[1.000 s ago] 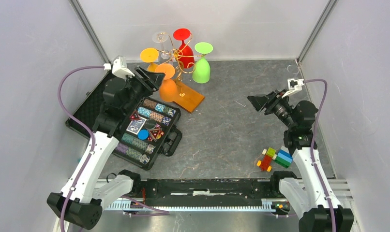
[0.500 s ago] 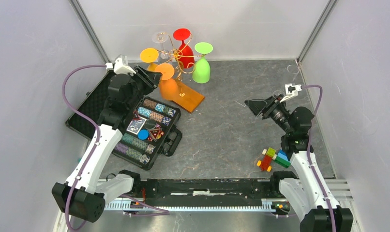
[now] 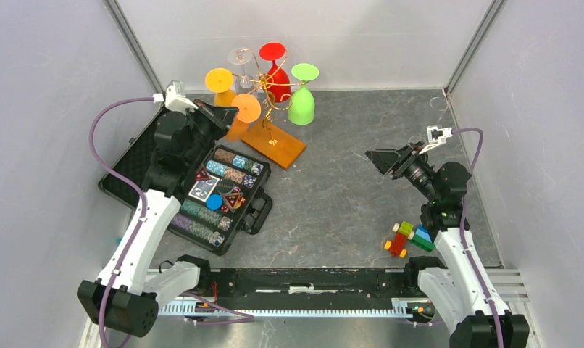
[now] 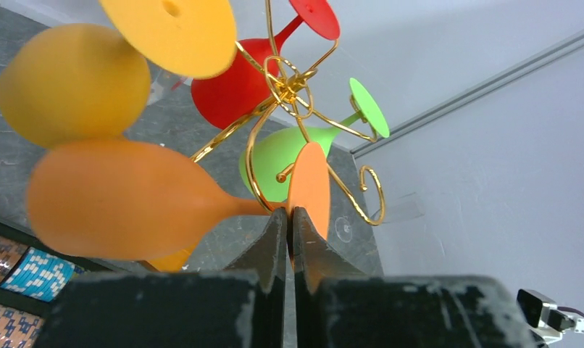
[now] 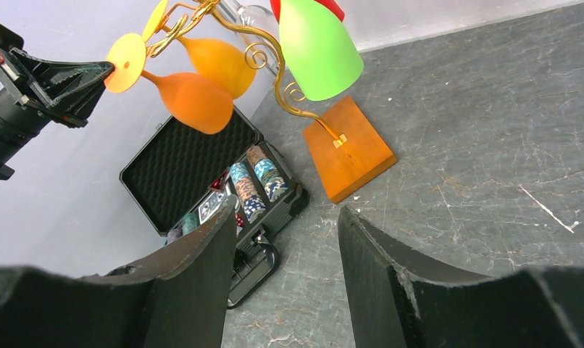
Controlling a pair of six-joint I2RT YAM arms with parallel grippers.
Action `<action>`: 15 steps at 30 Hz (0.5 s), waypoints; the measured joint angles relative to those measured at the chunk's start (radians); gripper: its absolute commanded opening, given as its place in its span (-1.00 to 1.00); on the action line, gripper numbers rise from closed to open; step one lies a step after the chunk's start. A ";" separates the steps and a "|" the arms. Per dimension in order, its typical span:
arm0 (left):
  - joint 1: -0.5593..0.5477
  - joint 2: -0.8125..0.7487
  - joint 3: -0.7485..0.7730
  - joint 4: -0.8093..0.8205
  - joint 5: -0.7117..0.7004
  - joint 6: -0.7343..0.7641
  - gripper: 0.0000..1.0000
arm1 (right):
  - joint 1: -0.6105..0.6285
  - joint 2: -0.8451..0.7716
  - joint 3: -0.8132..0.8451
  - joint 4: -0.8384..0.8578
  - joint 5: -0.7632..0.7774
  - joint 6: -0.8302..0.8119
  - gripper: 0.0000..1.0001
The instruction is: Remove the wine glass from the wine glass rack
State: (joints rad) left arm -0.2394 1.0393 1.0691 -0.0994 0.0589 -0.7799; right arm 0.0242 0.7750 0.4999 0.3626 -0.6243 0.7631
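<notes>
Pinching the thin stem of the orange wine glass (image 4: 122,199) right where it meets the round foot, the left gripper (image 4: 290,214) has its two black fingers drawn together with only the stem between them. The glass is tilted. In the wrist view its bowl is off to the gripper's left and its foot sits just beyond the fingertips.

A curled gold arm of the wine glass rack (image 4: 289,81) crosses the stem directly ahead of the gripper; whether the glass rests on that arm cannot be told. The rack's wooden base (image 3: 277,143) sits on the counter (image 3: 347,196) just to the gripper's right.

Beyond the gripper, a yellow glass (image 4: 72,83), a red glass (image 4: 227,83), a green glass (image 4: 278,156) and a clear glass (image 3: 240,56) hang upside down on the rack. Back toward the left arm's base lies an open black case of poker chips (image 3: 217,192).

The right gripper (image 5: 285,217) is well apart from the rack. It hovers over the counter with its jaws spread and nothing between them. Some toy blocks (image 3: 409,238) lie behind it.
</notes>
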 measured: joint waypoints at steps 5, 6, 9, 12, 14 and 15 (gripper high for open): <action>0.004 -0.016 0.001 0.005 0.018 -0.022 -0.96 | 0.000 -0.009 0.000 0.003 0.000 0.004 0.17; 0.006 -0.016 0.001 0.006 0.023 -0.029 -0.96 | 0.000 -0.012 -0.001 0.003 0.000 0.005 0.17; 0.010 -0.016 0.001 0.011 0.031 -0.054 -0.96 | 0.000 -0.021 -0.003 0.004 0.000 0.011 0.16; 0.015 -0.013 0.001 0.037 0.032 -0.091 -0.96 | 0.000 -0.025 -0.005 0.004 0.001 0.016 0.16; 0.021 -0.010 0.001 0.066 0.031 -0.123 -0.95 | 0.000 -0.027 -0.005 0.004 0.004 0.019 0.16; 0.024 -0.008 0.001 0.080 0.029 -0.139 -0.95 | 0.000 -0.030 -0.005 0.004 0.005 0.020 0.16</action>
State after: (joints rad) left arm -0.2153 1.0317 1.0702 -0.0189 0.0883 -0.9192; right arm 0.0246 0.7448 0.4946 0.3664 -0.6193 0.7830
